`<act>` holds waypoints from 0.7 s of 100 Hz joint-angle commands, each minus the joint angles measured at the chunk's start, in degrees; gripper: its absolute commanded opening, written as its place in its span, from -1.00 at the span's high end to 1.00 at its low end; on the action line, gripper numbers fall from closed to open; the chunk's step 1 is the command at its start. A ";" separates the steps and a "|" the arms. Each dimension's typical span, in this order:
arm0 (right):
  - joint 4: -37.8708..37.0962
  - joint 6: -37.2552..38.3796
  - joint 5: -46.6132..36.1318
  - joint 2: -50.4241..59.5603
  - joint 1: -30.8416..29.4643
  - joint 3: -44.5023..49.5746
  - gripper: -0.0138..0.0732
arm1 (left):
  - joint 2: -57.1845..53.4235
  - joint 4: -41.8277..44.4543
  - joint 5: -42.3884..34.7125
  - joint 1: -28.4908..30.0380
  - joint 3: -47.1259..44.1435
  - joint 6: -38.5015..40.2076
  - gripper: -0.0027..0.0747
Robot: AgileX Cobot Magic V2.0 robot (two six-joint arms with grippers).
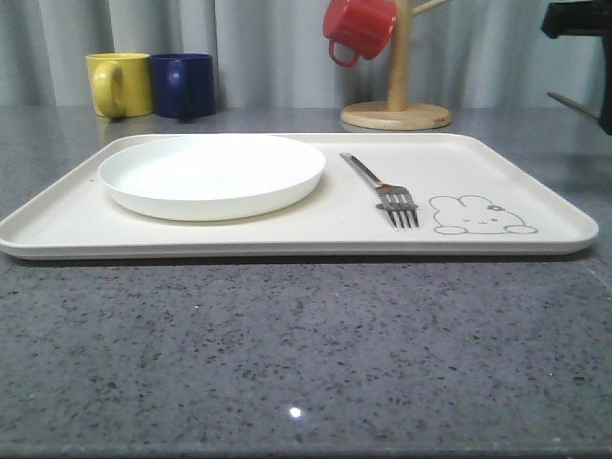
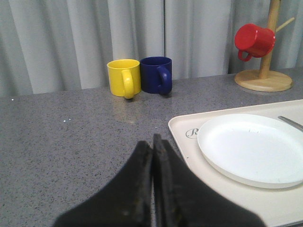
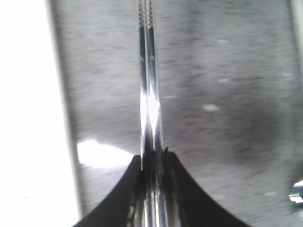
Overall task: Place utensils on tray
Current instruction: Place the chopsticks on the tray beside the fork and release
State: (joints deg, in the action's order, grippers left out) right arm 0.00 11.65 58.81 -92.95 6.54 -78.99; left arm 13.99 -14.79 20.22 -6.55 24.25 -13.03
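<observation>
The cream tray [image 1: 535, 182] with its rabbit drawing lies on the grey counter. A silver fork [image 1: 382, 186] rests on the tray, to the right of the plate, tines toward me. My right gripper [image 3: 152, 158] is shut on the pair of flat silver chopsticks [image 3: 149, 85], which reach out over the counter beside the tray's pale rim [image 3: 28, 118]. In the front view the chopsticks [image 1: 572, 103] poke out at the far right, above the tray's right end. My left gripper [image 2: 152, 142] is shut on nothing, over the counter by the tray's corner [image 2: 182, 127]. The spoon is out of view.
A round white plate [image 1: 212, 174] takes up the tray's left half. A yellow mug [image 1: 120, 84] and a blue mug [image 1: 184, 84] stand at the back left. A wooden mug tree [image 1: 397, 105] with a red mug [image 1: 358, 29] stands behind the tray.
</observation>
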 commanded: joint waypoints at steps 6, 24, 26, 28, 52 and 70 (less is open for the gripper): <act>0.00 3.61 -2.44 2.91 5.75 -1.86 0.81 | 0.59 -0.59 -4.55 0.08 1.38 0.43 0.98; -0.90 9.06 -7.29 2.58 13.21 -1.86 0.81 | 0.59 -0.59 -4.55 0.08 1.38 0.43 0.98; -1.18 9.63 -7.83 2.47 13.66 -1.86 0.81 | 0.59 -0.59 -4.55 0.08 1.38 0.43 0.98; -1.32 10.13 -8.21 2.33 14.28 -1.86 0.81 | 0.59 -0.59 -4.55 0.08 1.38 0.43 0.98; -1.45 11.89 -11.56 -1.12 17.42 -1.86 0.81 | 0.59 -0.59 -4.55 0.08 1.38 0.43 0.98; -1.45 11.88 -12.14 -3.73 17.42 -1.86 0.81 | 0.59 -0.59 -4.55 0.08 1.38 0.43 0.98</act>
State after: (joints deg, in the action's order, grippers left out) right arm -0.41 23.45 48.91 -98.37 23.96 -78.99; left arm 13.99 -14.79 20.22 -6.55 24.25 -13.03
